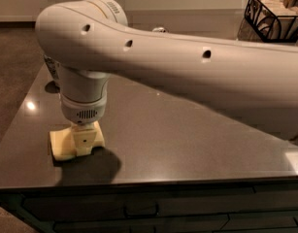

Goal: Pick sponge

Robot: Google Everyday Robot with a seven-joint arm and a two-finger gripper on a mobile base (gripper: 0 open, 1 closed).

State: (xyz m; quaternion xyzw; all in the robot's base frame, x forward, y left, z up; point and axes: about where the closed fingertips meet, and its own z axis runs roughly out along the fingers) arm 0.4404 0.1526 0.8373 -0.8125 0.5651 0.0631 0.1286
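Note:
The sponge (60,145) is a flat pale-yellow foam block lying on the dark table (168,130) near its front left corner. My gripper (84,141) points straight down from the white wrist and sits right on the sponge's right part, hiding much of it. Only the sponge's left and right ends and front edge show. The pale-yellow gripper block with a dark dot blends with the sponge. The big white arm (187,67) crosses the view from the right.
A soda can (51,68) stands behind the wrist at the left, mostly hidden. Another can's top (159,29) peeks over the arm. A black wire basket (273,12) stands at the back right. The table's front edge (148,184) is close to the sponge.

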